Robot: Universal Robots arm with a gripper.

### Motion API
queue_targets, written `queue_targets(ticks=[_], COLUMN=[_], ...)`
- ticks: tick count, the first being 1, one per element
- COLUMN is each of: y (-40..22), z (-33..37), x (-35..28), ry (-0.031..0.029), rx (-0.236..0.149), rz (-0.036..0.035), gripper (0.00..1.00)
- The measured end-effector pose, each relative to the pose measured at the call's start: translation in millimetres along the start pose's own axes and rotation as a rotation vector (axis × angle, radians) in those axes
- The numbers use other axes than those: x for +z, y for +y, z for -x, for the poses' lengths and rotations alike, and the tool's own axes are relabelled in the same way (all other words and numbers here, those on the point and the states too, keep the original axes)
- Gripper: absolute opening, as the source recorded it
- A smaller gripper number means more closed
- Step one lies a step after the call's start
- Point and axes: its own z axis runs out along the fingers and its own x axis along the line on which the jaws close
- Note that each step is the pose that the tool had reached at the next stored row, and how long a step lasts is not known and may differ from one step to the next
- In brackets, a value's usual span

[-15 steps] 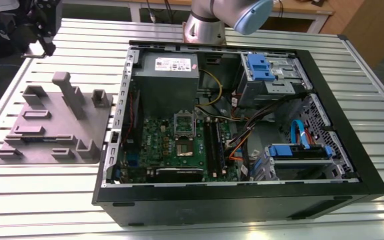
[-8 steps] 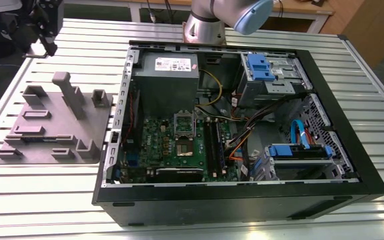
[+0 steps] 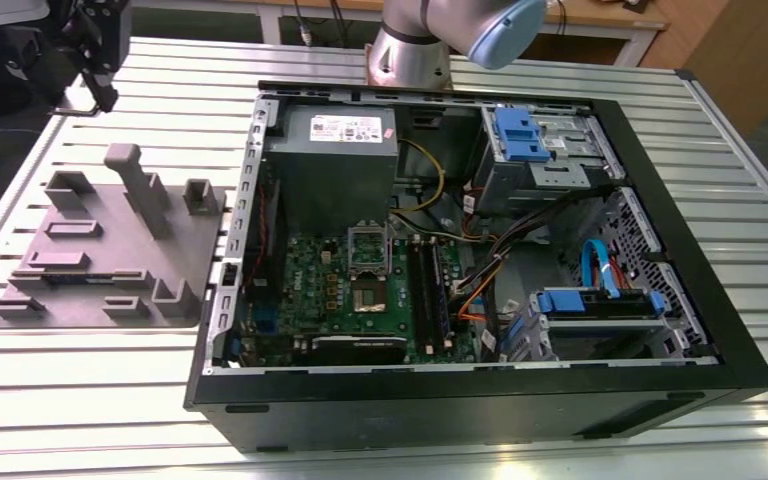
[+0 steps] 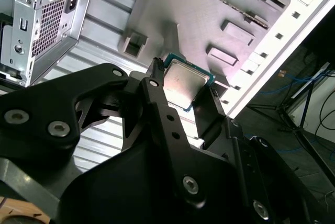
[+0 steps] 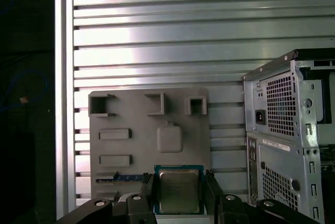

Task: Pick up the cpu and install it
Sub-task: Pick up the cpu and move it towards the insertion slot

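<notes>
Pick-up step, judged complete: small flat square silvery cpu (image 4: 186,84) pinched by its edges between the jaws of the black gripper (image 4: 184,77), held above the grey moulded parts tray (image 5: 131,114). Install not yet done; calls for a level, squared carry to the green motherboard's socket (image 3: 367,290)

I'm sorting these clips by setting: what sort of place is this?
Probably a robotics lab bench for computer assembly: an open desktop PC case lies on a slatted metal table beside a grey parts fixture, and the gripper holds the cpu.
</notes>
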Motion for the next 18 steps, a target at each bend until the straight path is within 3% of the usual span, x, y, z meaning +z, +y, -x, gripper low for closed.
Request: queue_targets(ticks=[18], y=[0.4], z=[7.8], x=[-0.2], ry=[0.0], rx=[0.0], rz=[0.0], gripper=[0.47])
